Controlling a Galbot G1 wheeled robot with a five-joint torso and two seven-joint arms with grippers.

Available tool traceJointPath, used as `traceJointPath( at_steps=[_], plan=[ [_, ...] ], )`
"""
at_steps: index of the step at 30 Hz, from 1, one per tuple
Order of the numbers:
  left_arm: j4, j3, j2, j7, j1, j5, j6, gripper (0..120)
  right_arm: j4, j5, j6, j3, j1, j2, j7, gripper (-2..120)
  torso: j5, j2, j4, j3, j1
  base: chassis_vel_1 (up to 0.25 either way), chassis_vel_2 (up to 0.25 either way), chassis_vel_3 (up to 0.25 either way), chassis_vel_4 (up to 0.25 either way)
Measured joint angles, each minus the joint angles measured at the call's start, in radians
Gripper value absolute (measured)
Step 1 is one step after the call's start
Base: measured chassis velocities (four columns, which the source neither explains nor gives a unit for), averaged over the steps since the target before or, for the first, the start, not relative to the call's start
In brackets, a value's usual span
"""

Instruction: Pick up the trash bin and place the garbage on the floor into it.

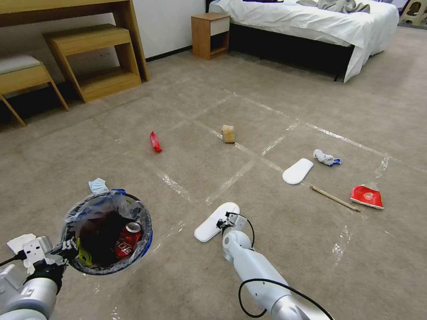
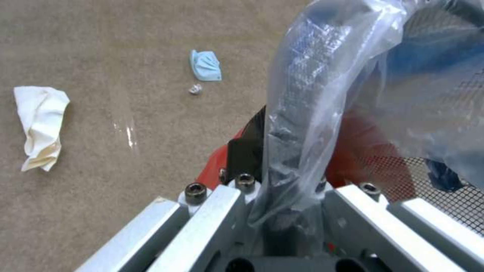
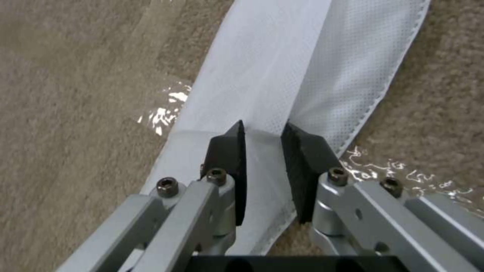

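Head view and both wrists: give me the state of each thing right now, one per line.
trash bin: held off the floor, upright, bag-lined, soda can inside
left gripper: shut on the bin's rim
right gripper: low over near slipper, closing on its strap
far slipper: flat on the floor
paper bag: on the floor
red wrapper: on the floor
mask: on the floor

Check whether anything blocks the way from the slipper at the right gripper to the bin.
Nothing visible does. The right gripper is closing on the near slipper; only bare floor lies between it and the trash bin, held by the left gripper, mouth open.
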Motion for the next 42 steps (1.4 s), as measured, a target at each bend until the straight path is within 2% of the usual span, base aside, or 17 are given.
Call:
traceJointPath(
  at_steps=[2, 5, 8, 18, 24, 26, 27, 30, 31, 35, 42],
  plan=[
    [0.0, 0.001, -0.002, 0.002, 0.001, 0.002, -0.002, 1, -0.001, -0.003, 0.002, -0.003, -0.001, 0.0, -0.002, 19, 0.0, 0.0, 0.0, 0.0, 0.0, 0.0, 0.0, 0.0, 0.0],
    [0.002, 0.004, -0.003, 0.007, 0.001, 0.008, -0.009, 1, -0.009, -0.023, 0.012, -0.016, -0.004, 0.0, -0.015, 5, 0.0001, 0.0, 0.0, 0.0, 0.0, 0.0, 0.0, 0.0, 0.0],
    [0.004, 0.004, -0.002, 0.007, 0.001, 0.008, -0.011, 1, -0.013, -0.029, 0.017, -0.019, -0.004, 0.0, -0.021, 0, 0.0, 0.0, 0.0002, 0.0, 0.0, 0.0, 0.0, 0.0, 0.0],
    [0.01, 0.004, -0.002, 0.008, 0.005, 0.016, -0.02, 1, -0.014, -0.046, 0.037, -0.032, -0.006, 0.0, -0.042, 0, 0.0, 0.0, 0.0001, 0.0, 0.0, 0.0, 0.0, 0.0, 0.0],
    [0.027, -0.002, 0.007, 0.0, -0.005, 0.016, -0.02, 1, 0.098, -0.003, 0.038, -0.065, -0.055, 0.0, -0.045, 0, -0.0001, 0.0, 0.0001, 0.0, 0.0, 0.0, 0.0, 0.0, 0.0],
    [0.027, -0.002, 0.007, 0.0, -0.005, 0.016, -0.02, 1, 0.098, -0.003, 0.038, -0.065, -0.055, 0.0, -0.045, 0, -0.0001, 0.0, 0.0001, 0.0, 0.0, 0.0, 0.0, 0.0, 0.0],
    [0.033, -0.002, 0.009, -0.002, -0.01, 0.016, -0.02, 1, 0.144, 0.015, 0.038, -0.073, -0.072, 0.0, -0.044, 0, 0.0, 0.0, 0.0002, 0.0, 0.0, 0.0, 0.0, 0.0, 0.0],
    [0.039, -0.002, 0.01, -0.004, -0.016, 0.016, -0.019, 1, 0.191, 0.029, 0.038, -0.079, -0.091, -0.021, -0.042, 0, 0.0004, 0.0, 0.0008, 0.0, 0.0, 0.0, 0.0, 0.0, 0.0],
    [0.043, -0.001, 0.011, -0.006, -0.022, 0.016, -0.017, 1, 0.23, 0.039, 0.039, -0.081, -0.108, -0.052, -0.038, 0, -0.0003, 0.0, -0.0002, 0.0, 0.0, 0.0, 0.0, 0.0, 0.0],
    [0.052, 0.003, 0.011, -0.008, -0.032, 0.015, -0.015, 1, 0.303, 0.051, 0.05, -0.08, -0.135, -0.109, -0.035, 0, 0.0, 0.0, -0.0005, 0.0, 0.0, 0.0, 0.0, 0.0, 0.0],
    [0.061, 0.005, 0.016, -0.012, -0.044, 0.014, -0.009, 1, 0.427, 0.057, 0.085, -0.076, -0.167, -0.179, -0.037, 0, 0.0001, 0.0, 0.0002, 0.0, 0.0, 0.0, 0.0, 0.0, 0.0]
  ],
)
